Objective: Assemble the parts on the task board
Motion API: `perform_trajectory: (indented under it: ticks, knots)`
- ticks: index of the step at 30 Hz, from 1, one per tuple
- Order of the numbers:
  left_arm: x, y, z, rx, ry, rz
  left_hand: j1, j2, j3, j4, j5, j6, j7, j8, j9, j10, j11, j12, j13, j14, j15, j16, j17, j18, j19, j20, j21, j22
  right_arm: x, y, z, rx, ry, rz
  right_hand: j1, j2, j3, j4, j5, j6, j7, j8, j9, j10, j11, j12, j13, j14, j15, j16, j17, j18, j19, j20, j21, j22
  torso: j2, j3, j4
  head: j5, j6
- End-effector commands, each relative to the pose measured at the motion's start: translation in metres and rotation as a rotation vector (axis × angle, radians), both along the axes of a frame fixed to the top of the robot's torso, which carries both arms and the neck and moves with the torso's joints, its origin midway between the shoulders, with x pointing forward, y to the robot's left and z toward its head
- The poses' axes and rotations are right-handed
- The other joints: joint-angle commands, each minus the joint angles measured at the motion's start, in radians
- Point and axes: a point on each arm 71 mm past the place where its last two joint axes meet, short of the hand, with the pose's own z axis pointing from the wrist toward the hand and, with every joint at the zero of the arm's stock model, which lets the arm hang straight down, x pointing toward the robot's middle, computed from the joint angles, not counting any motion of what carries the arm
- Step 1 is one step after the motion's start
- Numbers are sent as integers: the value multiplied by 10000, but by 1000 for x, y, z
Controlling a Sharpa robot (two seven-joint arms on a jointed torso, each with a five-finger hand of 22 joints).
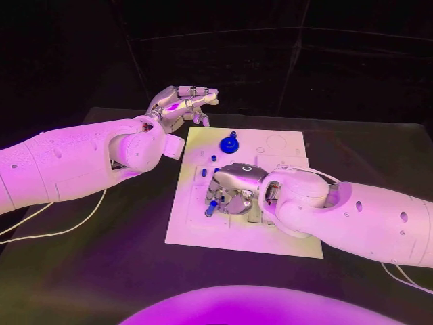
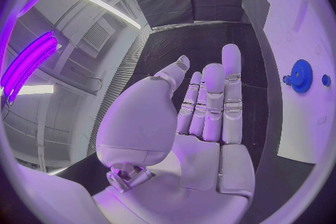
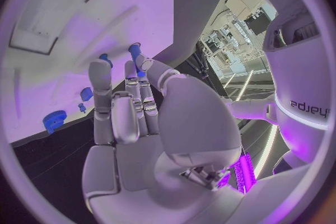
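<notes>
Centrally on the black table (image 1: 99, 271) lies the white rectangular task board (image 1: 287, 240), and several small blue plastic parts sit on it. A blue toothed gear with a short upright stem (image 1: 229, 144) stands near the board's far edge, clear of both hands; the left wrist view shows the same gear (image 2: 302, 75) on the white plate (image 2: 308, 22), with a tiny blue peg (image 2: 326, 80) just beside it. Closer to the middle of the board, a few small blue pegs (image 1: 214, 158) stand in a loose line running toward the right hand.

The silver right hand (image 1: 234, 191) is lowered palm-down onto the board's middle, its fingers curled downward around a slim blue pin (image 1: 211, 208) at its fingertips. In the right wrist view the fingers (image 3: 102, 85) reach to the board with blue pieces (image 3: 135, 51) at their tips, but whether the hand truly grips the pin cannot be told.

The silver left hand (image 1: 180, 103) hovers beyond the board's far left corner, above the table, holding nothing. Its fingers (image 2: 213, 101) are extended and lie side by side, the thumb slightly apart.
</notes>
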Motion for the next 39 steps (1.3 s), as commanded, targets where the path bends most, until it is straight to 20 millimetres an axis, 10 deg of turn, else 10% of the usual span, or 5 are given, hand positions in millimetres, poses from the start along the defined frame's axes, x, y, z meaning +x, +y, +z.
perform_trajectory:
  ticks: [1,18,29,39]
  knots:
    - [0,-1,1,-83,-33,-101,-3,101,-73,-10,13,-11,63,-44,8,-51,-15,40,-15,-40,61,19,-15,126,48,55,-31,-16,-1,1,0,-240,-27,101,-94,-8,-10,55,68,79,-13,43,17,49,1,-42,-13,375,-55,-17,-17,-115,-47,29,-31,-9,-4,-12,14,-18,-16]
    - [-1,-1,1,-85,-32,-104,-3,101,-73,-10,13,-11,63,-44,8,-51,-15,40,-15,-40,61,19,-15,126,48,55,-31,-16,-2,12,-2,-542,-60,305,-138,-41,-48,89,80,30,4,6,7,3,18,-79,-23,355,-45,-56,-104,-95,-123,35,-105,-137,-2,-18,9,5,-53]
    - [-1,0,1,-77,-26,-90,-3,101,-73,-10,13,-11,63,-44,8,-51,-15,40,-15,-40,61,19,-15,126,48,55,-31,-16,-1,15,0,-229,-322,175,-420,-427,-128,271,173,-1023,418,-401,-185,-1434,507,-812,-157,275,344,-156,-320,-36,-424,334,-415,-651,-8,-8,8,36,-53]
    - [0,0,1,-65,2,-94,-8,110,-104,2,13,-31,72,-42,9,-76,-7,60,-17,-48,69,25,-31,126,64,61,-34,-21,-2,13,8,638,-674,39,-495,-667,-636,390,89,-1812,406,-374,-172,-2224,578,-734,-100,156,422,-368,-742,87,-713,461,-808,-1256,-2,4,4,43,-37]
